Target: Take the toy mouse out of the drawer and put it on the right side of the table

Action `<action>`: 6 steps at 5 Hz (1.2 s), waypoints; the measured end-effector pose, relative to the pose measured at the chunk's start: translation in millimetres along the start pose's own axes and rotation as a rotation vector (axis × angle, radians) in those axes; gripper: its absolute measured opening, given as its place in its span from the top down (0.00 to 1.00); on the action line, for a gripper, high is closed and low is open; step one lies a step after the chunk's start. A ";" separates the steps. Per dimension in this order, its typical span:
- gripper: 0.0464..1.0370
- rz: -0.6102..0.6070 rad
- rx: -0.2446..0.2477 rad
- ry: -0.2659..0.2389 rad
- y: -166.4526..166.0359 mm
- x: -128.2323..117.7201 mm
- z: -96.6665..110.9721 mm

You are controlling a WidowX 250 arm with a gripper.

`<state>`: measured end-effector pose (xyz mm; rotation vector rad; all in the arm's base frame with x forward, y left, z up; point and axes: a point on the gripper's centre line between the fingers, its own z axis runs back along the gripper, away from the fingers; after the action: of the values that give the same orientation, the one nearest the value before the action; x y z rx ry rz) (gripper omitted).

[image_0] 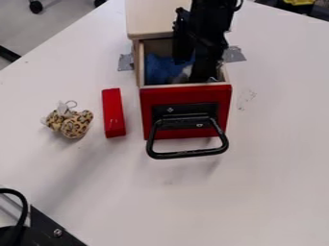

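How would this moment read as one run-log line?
drawer open | gripper down inside | blue item in drawer | grey-white item at gripper, possibly mouse | red block, spotted toy on table

Grey-white item (183, 73) in drawer (147, 103): partly hidden by gripper (204, 71), blurred | wooden cabinet (151, 17): top edge crops it | black metal part (46, 226): lower-left corner crops it

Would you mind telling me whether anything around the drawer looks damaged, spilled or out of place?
There is a faint dark scuff on the white table, just right of the drawer in the picture, standing out against the pale surface. Nothing looks spilled; the grey tape beside the wooden cabinet probably just anchors it.
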<state>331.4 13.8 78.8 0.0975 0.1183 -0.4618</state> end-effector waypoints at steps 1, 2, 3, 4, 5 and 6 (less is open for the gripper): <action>0.67 0.011 0.002 -0.006 0.3 0.8 -0.4; 0.88 0.005 0.000 -0.007 -0.6 1.2 -0.3; 0.99 -0.002 -0.005 -0.013 -2.5 3.1 1.0; 0.97 0.002 -0.015 -0.025 -2.8 6.3 6.1; 0.83 0.023 -0.032 -0.024 -0.8 6.1 6.5; 0.57 0.014 -0.036 -0.005 1.0 10.1 -0.8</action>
<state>340.7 10.3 76.7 0.0616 0.1212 -0.4455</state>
